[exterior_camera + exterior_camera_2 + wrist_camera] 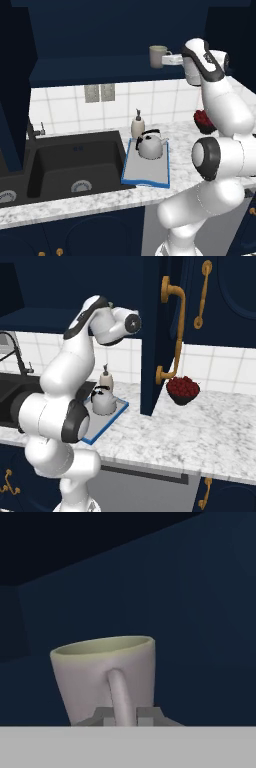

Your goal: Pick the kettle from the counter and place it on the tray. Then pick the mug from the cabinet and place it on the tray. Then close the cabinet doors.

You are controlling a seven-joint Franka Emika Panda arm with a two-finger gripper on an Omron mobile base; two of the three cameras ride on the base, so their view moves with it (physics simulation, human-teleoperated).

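Note:
The beige mug (158,56) stands on the navy shelf (100,70) of the open cabinet. My gripper (172,60) reaches it from the right. In the hand view the mug (90,672) is close up with its loop handle toward me, and the gripper (125,714) has both fingertips pressed against that handle. The silver kettle (150,146) (102,400) sits on the far end of the blue-rimmed tray (145,175) (102,426), on the marble counter (75,200). One navy cabinet door (152,331) stands open, edge-on, with its gold handle (177,331).
A beige soap dispenser (137,125) stands just behind the tray. The black sink (75,165) with its faucet (32,132) lies left of the tray. A dark bowl of red fruit (183,389) sits by the wall to the right, under the open door.

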